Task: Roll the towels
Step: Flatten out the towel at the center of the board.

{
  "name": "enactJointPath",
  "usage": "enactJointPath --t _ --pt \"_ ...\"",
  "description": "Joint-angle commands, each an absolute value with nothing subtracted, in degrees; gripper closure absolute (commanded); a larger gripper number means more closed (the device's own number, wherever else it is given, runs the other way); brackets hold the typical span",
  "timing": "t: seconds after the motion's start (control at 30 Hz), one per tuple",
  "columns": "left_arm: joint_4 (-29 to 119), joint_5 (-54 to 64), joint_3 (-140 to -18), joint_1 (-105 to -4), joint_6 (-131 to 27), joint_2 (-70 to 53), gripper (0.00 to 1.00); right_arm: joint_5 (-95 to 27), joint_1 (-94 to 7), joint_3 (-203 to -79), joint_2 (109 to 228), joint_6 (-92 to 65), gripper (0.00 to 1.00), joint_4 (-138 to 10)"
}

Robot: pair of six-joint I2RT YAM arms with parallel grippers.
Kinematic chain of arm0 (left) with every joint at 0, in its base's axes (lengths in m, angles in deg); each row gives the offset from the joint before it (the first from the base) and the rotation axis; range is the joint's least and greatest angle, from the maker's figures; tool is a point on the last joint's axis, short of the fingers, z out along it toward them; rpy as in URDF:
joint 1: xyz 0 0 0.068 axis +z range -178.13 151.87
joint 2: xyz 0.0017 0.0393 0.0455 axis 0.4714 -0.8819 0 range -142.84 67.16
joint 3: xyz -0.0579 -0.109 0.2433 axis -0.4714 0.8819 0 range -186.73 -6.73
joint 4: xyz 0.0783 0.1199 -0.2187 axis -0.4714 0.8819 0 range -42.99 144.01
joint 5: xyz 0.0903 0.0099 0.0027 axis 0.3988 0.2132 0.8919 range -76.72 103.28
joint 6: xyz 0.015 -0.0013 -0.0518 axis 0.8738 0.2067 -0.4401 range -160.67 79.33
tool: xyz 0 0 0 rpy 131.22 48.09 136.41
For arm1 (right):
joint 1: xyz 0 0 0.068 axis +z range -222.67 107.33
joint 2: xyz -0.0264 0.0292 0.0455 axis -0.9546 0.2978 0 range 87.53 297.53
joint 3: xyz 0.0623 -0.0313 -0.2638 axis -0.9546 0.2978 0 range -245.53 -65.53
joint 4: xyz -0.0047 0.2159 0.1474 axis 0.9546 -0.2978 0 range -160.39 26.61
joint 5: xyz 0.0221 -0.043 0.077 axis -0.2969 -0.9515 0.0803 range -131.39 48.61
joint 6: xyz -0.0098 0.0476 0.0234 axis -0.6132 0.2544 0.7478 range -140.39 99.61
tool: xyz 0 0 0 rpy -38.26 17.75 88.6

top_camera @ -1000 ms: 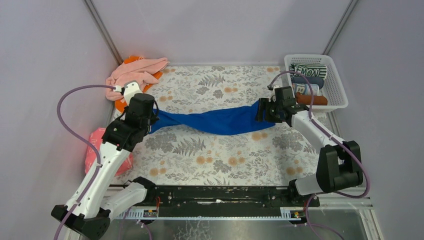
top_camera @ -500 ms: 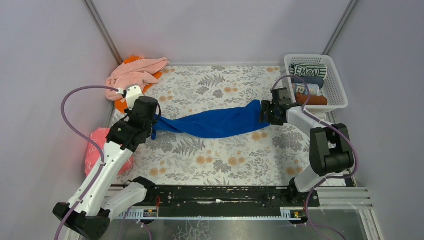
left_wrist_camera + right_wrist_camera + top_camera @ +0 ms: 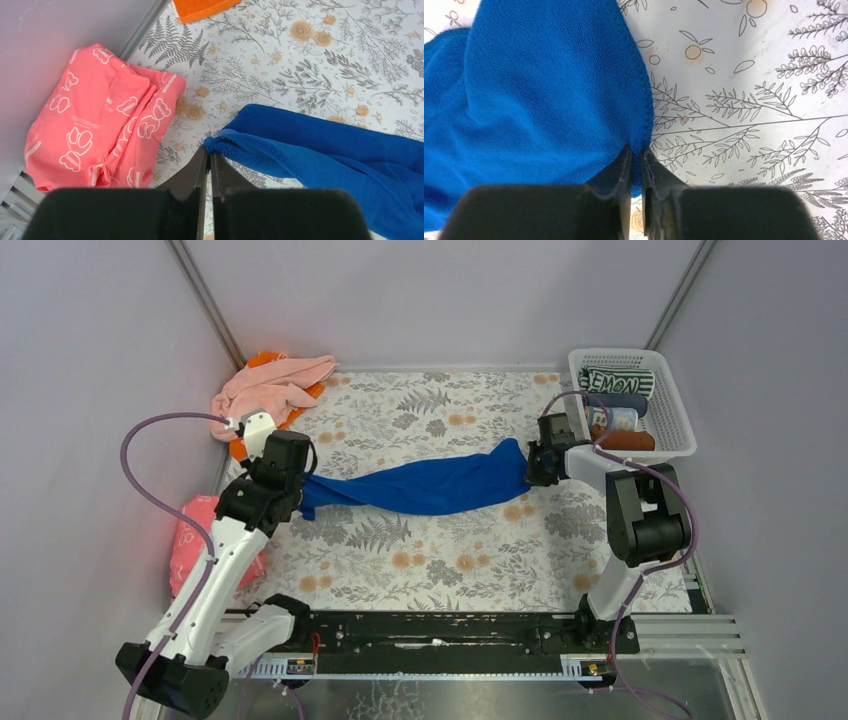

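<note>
The royal blue towel [image 3: 430, 485] lies drawn out into a long band across the middle of the floral mat. My left gripper [image 3: 300, 496] is at its left end. In the left wrist view the left gripper [image 3: 210, 152] is shut on a bunched corner of the blue towel [image 3: 320, 155]. At the right end is my right gripper [image 3: 533, 462]. In the right wrist view the right gripper [image 3: 634, 152] has its jaws closed on the hemmed edge of the blue towel [image 3: 539, 100]. A pale pink towel [image 3: 275, 385] lies heaped over an orange towel [image 3: 240, 452] at the back left.
A white lattice basket [image 3: 672, 390] at the back right holds a striped green-white roll [image 3: 617, 382], a letter-printed roll [image 3: 610, 418] and a brown roll [image 3: 625, 440]. A reddish-pink printed item [image 3: 190, 540] lies at the left wall. Grey walls enclose the mat.
The right jaws have closed on the towel's right edge, and the right arm's elbow has swung in toward the back. The towel's span stayed about where it was and lost its twist.
</note>
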State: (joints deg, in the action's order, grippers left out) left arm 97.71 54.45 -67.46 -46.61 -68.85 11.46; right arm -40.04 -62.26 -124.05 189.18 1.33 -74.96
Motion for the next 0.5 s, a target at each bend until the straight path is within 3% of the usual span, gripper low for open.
enactJointPath --t 0.0,0.07,0.3,0.47 --pt "93.9 55.6 -69.4 -44.6 -67.1 12.3 1.00 -41.6 -62.5 -128.2 186.9 -0.7 0.94 -79.7" --pt "94.1 56.0 -71.2 -44.2 -66.5 13.0 1.00 -44.0 -62.5 -130.8 183.4 -2.2 1.00 -83.9" --pt "98.3 59.3 -76.7 -43.8 -65.1 15.7 1.00 -52.1 -62.5 -143.5 170.8 -9.3 1.00 -101.7" --pt "98.8 60.4 -77.0 -43.8 -64.2 17.3 1.00 -52.4 -62.5 -153.2 169.0 -11.8 0.95 -107.8"
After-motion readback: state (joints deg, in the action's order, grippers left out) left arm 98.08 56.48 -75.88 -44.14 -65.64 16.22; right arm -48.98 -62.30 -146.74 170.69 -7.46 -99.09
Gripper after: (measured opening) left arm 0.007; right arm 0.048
